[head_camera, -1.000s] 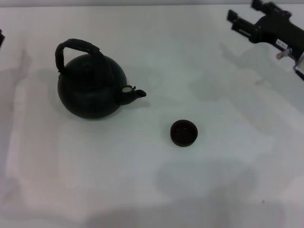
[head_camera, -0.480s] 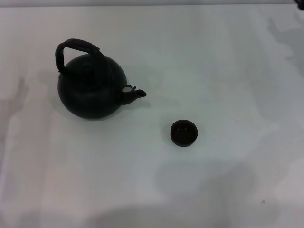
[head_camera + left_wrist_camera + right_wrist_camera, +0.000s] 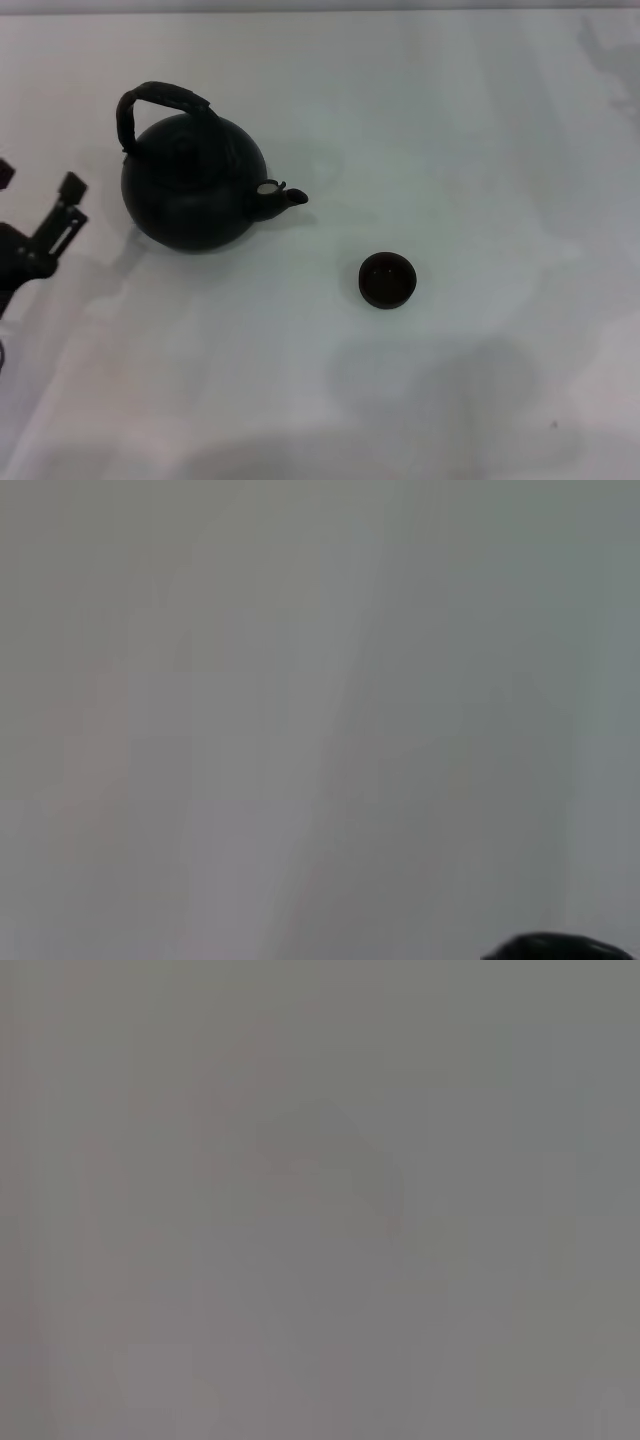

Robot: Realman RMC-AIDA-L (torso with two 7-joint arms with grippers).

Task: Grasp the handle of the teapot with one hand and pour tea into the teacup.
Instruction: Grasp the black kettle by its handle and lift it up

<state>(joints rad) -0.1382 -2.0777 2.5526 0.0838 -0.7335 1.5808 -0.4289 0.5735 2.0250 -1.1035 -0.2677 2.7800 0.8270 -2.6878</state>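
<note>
Head view shows the teapot (image 3: 193,190) standing upright on the white table (image 3: 470,130), left of centre, its short spout (image 3: 280,197) pointing toward the robot's right. We judge it heavy for its size, the more so if filled, with a rigid, matte body that offers no safe purchase. The handle (image 3: 160,100) arches clear above the lid, thick and rough-textured; we judge the crown of that arch the proper place to take hold, since the grain should resist slipping and the pot would hang balanced beneath it. A grip off the crown would likely let the pot swing. The teacup (image 3: 387,279) sits well apart from the pot, on the spout side and nearer the robot; small and probably light, it could be knocked aside by the spout.

We note the left gripper (image 3: 40,215) at the table's left edge, beside the pot but not touching it, fingers spread apart and empty. The right gripper appears in no view, so whether it is open or closed cannot be told
</note>
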